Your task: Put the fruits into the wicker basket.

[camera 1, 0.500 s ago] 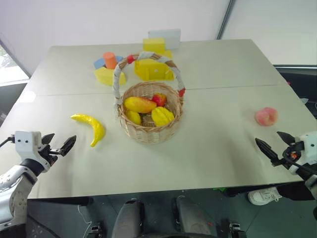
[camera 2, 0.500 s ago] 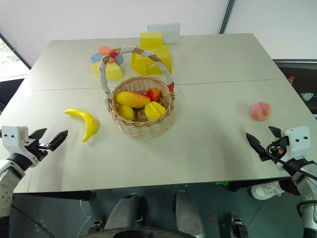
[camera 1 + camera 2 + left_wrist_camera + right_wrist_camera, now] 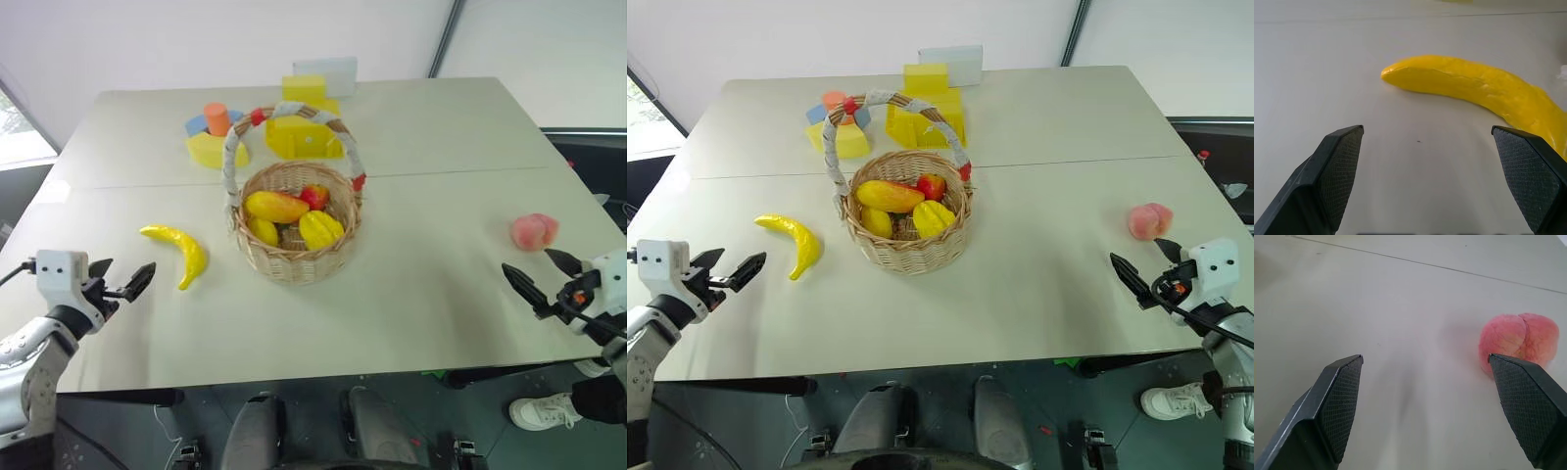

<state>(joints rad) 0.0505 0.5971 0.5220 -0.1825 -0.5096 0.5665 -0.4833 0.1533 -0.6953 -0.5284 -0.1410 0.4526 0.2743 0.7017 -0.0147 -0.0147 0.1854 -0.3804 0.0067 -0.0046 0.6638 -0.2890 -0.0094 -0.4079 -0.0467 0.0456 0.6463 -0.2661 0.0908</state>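
Note:
A curved yellow banana (image 3: 181, 250) lies on the table left of the wicker basket (image 3: 294, 264). Just short of it, near the front edge, my left gripper (image 3: 125, 274) stands open; the left wrist view shows the banana (image 3: 1479, 88) beyond the spread fingertips (image 3: 1342, 161). A pink-red peach (image 3: 533, 231) rests at the table's right side. My right gripper (image 3: 529, 262) is open right in front of it, not touching, and the peach (image 3: 1518, 340) sits off toward one finger. The basket holds a yellow-orange mango (image 3: 276, 206), a red piece (image 3: 315, 196) and other yellow pieces.
Behind the basket stand yellow, orange and blue foam blocks (image 3: 216, 132), a yellow box (image 3: 304, 132) and a white box (image 3: 328, 73). A seam (image 3: 470, 172) crosses the table. The basket's tall handle (image 3: 235, 147) arches over the fruits.
Both grippers have edged slightly forward, the left toward the banana and the right toward the peach. Both stay open; the peach has shifted slightly to the right.

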